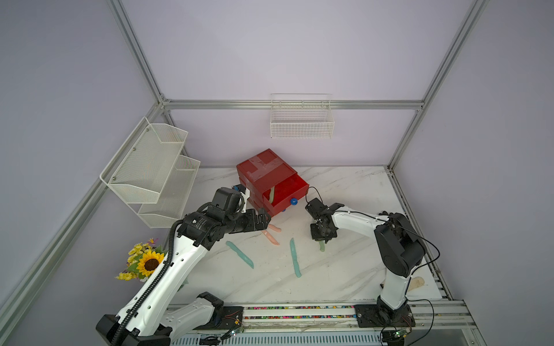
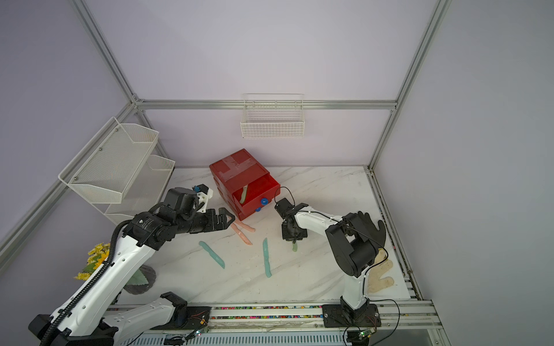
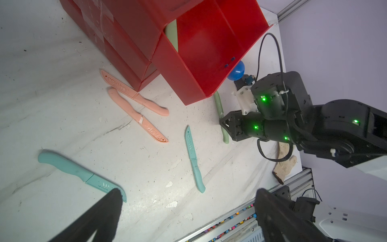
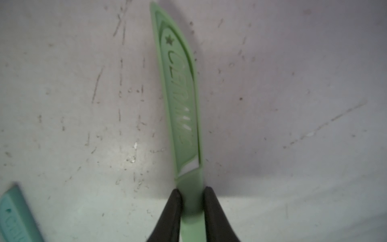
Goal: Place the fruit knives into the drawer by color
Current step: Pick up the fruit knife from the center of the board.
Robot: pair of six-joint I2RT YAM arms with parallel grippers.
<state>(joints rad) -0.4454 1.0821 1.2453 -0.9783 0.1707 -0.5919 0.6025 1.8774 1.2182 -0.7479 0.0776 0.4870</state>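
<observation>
Pale green plastic fruit knife (image 4: 180, 94) is being pinched at its handle by the right gripper (image 4: 191, 193). The narrow hold is risking a pivot or slip en route to the red three-drawer plastic chest (image 1: 263, 176), standing open near it. The left gripper (image 2: 229, 218) is hovering spread, empty, beside that chest, risking collision. Scuffed marble-look tabletop (image 1: 344, 269); lavender walls (image 1: 299, 60) are enclosing it.

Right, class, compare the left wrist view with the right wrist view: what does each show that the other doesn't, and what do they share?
Left wrist only: the red drawer, open with one pale green knife inside, and two salmon-pink knives. Right wrist only: star and lettering on the gripped green knife. Shared: that knife, the right gripper, a teal knife.
</observation>
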